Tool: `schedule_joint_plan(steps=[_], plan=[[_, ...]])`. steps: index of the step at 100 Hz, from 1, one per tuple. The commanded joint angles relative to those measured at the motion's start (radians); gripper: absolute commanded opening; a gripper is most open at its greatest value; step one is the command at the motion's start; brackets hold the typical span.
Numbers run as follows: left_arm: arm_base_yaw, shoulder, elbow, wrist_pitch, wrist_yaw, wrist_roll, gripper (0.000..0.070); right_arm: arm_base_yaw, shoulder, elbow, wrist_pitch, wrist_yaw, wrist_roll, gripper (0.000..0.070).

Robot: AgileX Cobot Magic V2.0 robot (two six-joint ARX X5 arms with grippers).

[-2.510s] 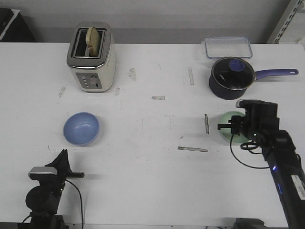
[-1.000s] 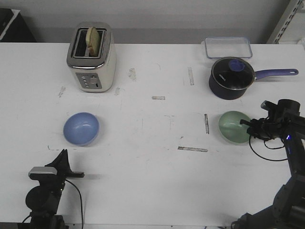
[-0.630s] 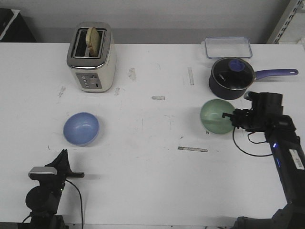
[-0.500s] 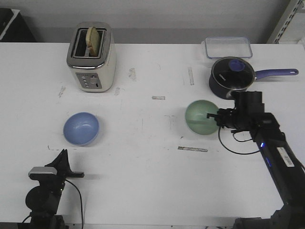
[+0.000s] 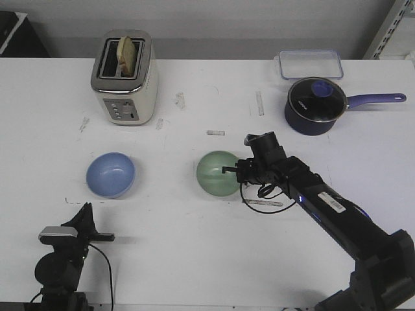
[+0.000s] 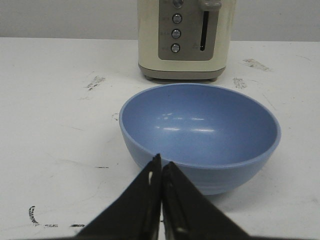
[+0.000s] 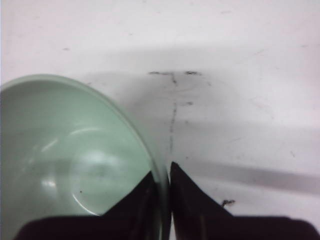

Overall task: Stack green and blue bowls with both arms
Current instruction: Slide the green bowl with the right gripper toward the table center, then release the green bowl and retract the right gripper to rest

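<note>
Right pincer (image 5: 228, 170) clamped on rim of glossy mint-green round bowl (image 5: 217, 173), glossy periwinkle-blue round bowl (image 5: 111, 173) well apart leftward, nearer closed, empty left pincer (image 6: 161, 172)

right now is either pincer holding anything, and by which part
The right pincer pinches the green bowl by its rim. The left pincer is shut on nothing, short of the blue bowl.

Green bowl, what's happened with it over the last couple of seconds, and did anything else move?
The right gripper, clamped on the rim of the green bowl, has carried it leftward from beside the saucepan to mid-table, toward the blue bowl. The blue bowl, toaster, saucepan, and left gripper, shut and short of the blue bowl, stayed put.
</note>
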Motion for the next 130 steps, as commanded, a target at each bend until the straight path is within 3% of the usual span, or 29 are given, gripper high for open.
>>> schedule_joint_plan(steps=[1,8,20,29,34,45,52,69,80,89,96,110,121,130], plan=[[-0.002,-0.001,-0.010,0.010,0.000,0.001,0.0002,0.014,0.030,0.014,0.015,0.013,0.026,0.0006],[-0.002,-0.001,-0.010,0.010,0.000,0.001,0.0002,0.021,0.037,0.014,0.018,0.010,0.026,0.0035],[-0.002,-0.001,-0.010,0.010,0.000,0.001,0.0002,0.026,0.041,0.014,0.032,0.012,0.025,0.0174],[-0.002,-0.001,-0.010,0.010,0.000,0.001,0.0002,0.034,0.040,0.014,0.034,0.013,0.022,0.0206],[-0.002,-0.001,-0.010,0.010,0.000,0.001,0.0002,0.040,0.035,0.014,0.034,0.017,0.016,0.0283],[-0.002,-0.001,-0.010,0.010,0.000,0.001,0.0002,0.040,-0.005,0.014,0.031,0.076,-0.014,0.0520],[-0.002,-0.001,-0.010,0.010,0.000,0.001,0.0002,0.037,-0.043,0.014,0.031,0.105,-0.040,0.0555],[-0.002,-0.001,-0.010,0.010,0.000,0.001,0.0002,0.016,-0.164,0.014,0.031,0.171,-0.223,0.0548],[-0.002,-0.001,-0.010,0.010,0.000,0.001,0.0002,0.010,-0.251,-0.004,0.046,0.269,-0.379,0.0517],[-0.002,-0.001,-0.010,0.010,0.000,0.001,0.0002,0.001,-0.340,-0.072,0.131,0.349,-0.490,0.0392],[-0.002,-0.001,-0.010,0.010,0.000,0.001,0.0002,-0.021,-0.415,-0.153,0.233,0.354,-0.549,0.0297],[-0.002,-0.001,-0.010,0.010,0.000,0.001,0.0002,-0.081,-0.562,-0.334,0.431,0.348,-0.587,0.0195],[-0.002,-0.001,-0.010,0.010,0.000,0.001,0.0002,-0.148,-0.689,-0.481,0.536,0.347,-0.585,0.0010],[-0.002,-0.001,-0.010,0.010,0.000,0.001,0.0002,-0.209,-0.785,-0.586,0.577,0.342,-0.581,0.0007]])
